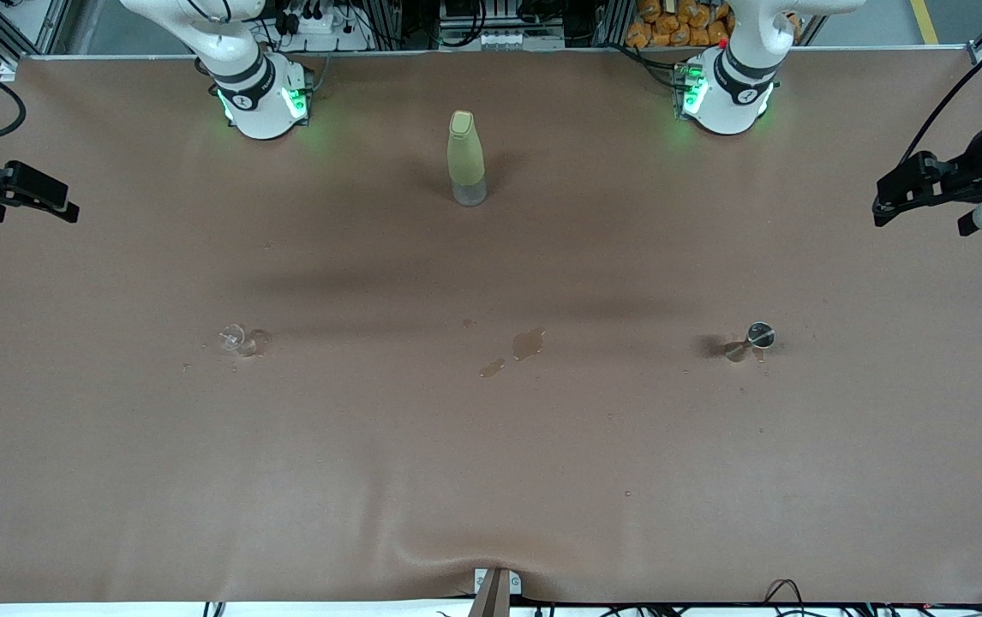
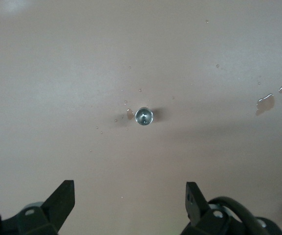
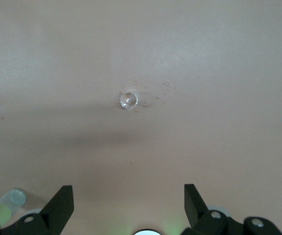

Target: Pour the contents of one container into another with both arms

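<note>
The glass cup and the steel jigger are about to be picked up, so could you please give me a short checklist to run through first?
1. Glass cup upright, standing free toward the right arm's end of the table: ok.
2. Steel jigger upright, standing free toward the left arm's end: ok.
3. Right gripper open, holding nothing, up at the table's edge: ok.
4. Left gripper open, holding nothing, up at the table's other edge: ok.
5. Table cover dry: not ok; puddle between the vessels, droplets around both.
6. Liquid in the cup or the jigger: cannot tell.
</note>
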`<state>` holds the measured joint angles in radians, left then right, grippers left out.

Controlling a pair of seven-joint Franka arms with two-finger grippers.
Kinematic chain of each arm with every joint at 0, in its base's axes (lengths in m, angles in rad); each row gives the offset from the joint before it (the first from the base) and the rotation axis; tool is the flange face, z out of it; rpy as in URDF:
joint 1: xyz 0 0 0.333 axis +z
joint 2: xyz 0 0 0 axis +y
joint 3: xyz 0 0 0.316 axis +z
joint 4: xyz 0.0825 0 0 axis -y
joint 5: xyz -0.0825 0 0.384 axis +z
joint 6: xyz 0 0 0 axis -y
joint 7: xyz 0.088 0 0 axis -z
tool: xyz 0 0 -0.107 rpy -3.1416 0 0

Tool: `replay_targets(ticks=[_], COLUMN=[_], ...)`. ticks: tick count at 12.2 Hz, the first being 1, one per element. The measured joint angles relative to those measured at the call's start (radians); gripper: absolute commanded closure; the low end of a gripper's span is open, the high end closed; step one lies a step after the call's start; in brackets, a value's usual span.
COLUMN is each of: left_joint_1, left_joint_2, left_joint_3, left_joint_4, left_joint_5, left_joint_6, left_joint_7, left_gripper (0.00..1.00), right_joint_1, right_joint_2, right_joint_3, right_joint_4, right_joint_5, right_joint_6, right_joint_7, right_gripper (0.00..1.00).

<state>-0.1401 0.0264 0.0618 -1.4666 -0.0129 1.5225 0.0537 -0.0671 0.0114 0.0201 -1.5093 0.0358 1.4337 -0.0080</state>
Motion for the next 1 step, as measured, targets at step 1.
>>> replay_targets(ticks=[1], left_joint_1=[0.000], left_joint_2=[0.000], left_joint_3=[0.002], left_joint_4=[-0.002], left_joint_5=[0.000], left_joint_6=[0.002], left_joint_7=[0.001], left_gripper=[0.00], right_joint_1=[0.000], right_joint_2=[0.000], right_joint_3=[0.001], right_joint_4=[0.000], right_joint_5=[-0.010], right_joint_6=[0.001], right_joint_7=[0.000], right_gripper=[0.00])
